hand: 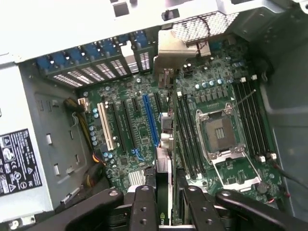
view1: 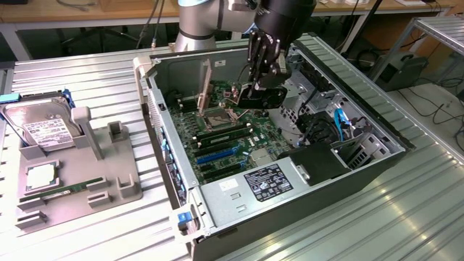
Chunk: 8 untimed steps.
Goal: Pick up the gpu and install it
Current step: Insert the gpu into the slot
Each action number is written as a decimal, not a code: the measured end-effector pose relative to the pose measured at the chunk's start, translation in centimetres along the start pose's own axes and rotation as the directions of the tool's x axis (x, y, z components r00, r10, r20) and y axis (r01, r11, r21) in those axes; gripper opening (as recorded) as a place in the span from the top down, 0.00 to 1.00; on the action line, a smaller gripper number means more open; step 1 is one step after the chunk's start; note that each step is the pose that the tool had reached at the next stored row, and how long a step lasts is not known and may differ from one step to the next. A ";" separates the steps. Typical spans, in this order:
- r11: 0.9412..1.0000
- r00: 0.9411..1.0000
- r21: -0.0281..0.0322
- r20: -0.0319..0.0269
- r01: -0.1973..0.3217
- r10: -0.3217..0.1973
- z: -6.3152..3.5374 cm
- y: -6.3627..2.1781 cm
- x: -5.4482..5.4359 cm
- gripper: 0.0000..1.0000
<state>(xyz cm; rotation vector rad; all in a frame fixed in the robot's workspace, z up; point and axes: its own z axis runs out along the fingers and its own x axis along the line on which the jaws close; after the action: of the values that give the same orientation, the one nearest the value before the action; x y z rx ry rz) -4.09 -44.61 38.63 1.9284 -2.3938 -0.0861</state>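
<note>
arm's in from the upper middle of the exterior view, reaching down into the open case (view1: 384,157) that lies on its side on the ribbed worktop (view1: 406,217). the tool (hand: 166,195) is clamped on the gpu (hand: 164,161): in the wrist view a dark finger (hand: 144,207) sits on either side of the card. the card shows edge-on, so its face is hard to read. its silvery bracket (hand: 175,48) points at the rear wall with the blue tabs (hand: 77,55). the card runs over the board (hand: 130,120), between the blue slot (hand: 150,120) and the memory slots (hand: 187,134), with the open cpu socket (hand: 219,132) just beyond those. is its lower edge down in a slot or just above one? can't tell, the card itself hides that line. in the exterior view most of the card shows below the tool, and the fingertips are lost against dark parts near centre frame. the psu (view1: 254,187) with its label sits in the case at lower middle of frame. over at the exterior view's left, a grey holder (view1: 108,163) carries a hard drive (view1: 40,128), partly cut by the holder's wall. a thin green memory stick (view1: 62,191) lies low in it, hard to make out. the arm's upper part is cut off by the top edge.
</note>
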 end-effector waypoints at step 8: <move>0.993 0.993 0.003 0.002 0.118 -0.118 0.33 -0.02 0.0 0.74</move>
<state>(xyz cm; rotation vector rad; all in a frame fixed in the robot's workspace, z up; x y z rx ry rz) -4.10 -44.62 38.31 2.0708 -2.2813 -0.0905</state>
